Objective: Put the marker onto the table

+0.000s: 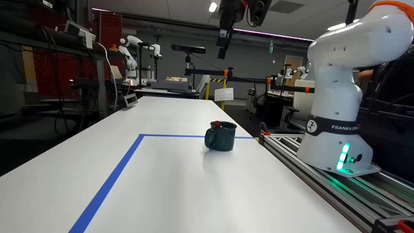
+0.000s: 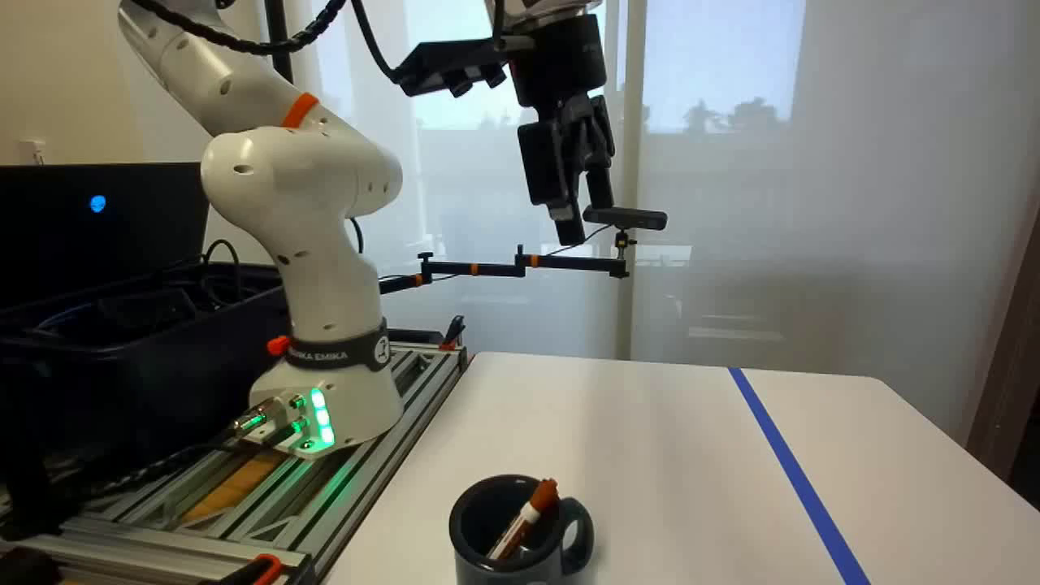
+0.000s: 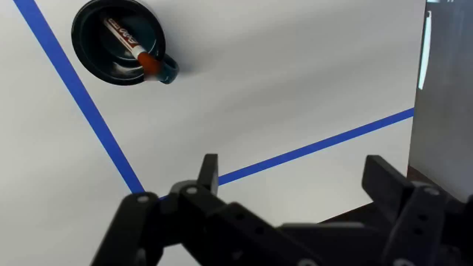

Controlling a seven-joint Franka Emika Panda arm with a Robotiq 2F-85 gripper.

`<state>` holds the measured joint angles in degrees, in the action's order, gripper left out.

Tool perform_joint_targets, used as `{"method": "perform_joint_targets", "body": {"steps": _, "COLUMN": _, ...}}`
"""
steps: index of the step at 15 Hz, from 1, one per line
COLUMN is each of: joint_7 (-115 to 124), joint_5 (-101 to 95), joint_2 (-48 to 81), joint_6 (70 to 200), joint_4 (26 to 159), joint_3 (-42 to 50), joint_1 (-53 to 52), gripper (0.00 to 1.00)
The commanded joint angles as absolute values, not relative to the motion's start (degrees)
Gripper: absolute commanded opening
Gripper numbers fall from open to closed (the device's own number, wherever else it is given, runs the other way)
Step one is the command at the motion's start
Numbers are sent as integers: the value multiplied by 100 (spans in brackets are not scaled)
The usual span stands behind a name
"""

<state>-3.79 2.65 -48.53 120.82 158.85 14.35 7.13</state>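
The marker (image 2: 520, 524) has a reddish-brown cap and a white and brown label. It leans inside the dark green mug (image 1: 226, 140), cap end up at the rim near the handle. In the wrist view the marker (image 3: 127, 40) and mug (image 3: 78, 44) are at the upper left. In an exterior view only the marker's cap (image 1: 217, 124) shows above the rim. The mug stands upright on the white table (image 1: 174, 191). My gripper (image 3: 290, 162) is open and empty. It hangs high above the table, apart from the mug; it also shows in an exterior view (image 2: 587, 221).
Blue tape lines (image 3: 96, 118) run across the tabletop. The metal rail track (image 2: 341, 487) with the robot base borders one long side of the table. A camera on a jointed black arm (image 2: 561, 262) stands beyond the table. A small grey device (image 1: 130, 100) sits at the table's far edge.
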Motion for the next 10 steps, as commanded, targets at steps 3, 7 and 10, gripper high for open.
{"method": "perform_joint_targets", "body": {"steps": 3, "joint_7": -448, "joint_5": 349, "joint_2": -4833, "joint_6": 12063, "joint_4": 15870, "joint_3": 1348, "joint_1": 807, "gripper": 100}}
{"method": "perform_joint_targets", "body": {"steps": 7, "joint_7": -448, "joint_5": 349, "joint_2": -4833, "joint_6": 12063, "joint_4": 15869, "joint_3": 1348, "joint_1": 807, "gripper": 100}}
{"method": "perform_joint_targets", "body": {"steps": 10, "joint_7": -1159, "joint_5": 54, "joint_2": -4585, "joint_6": 11489, "joint_4": 15646, "joint_3": 1449, "joint_1": 651, "gripper": 100}}
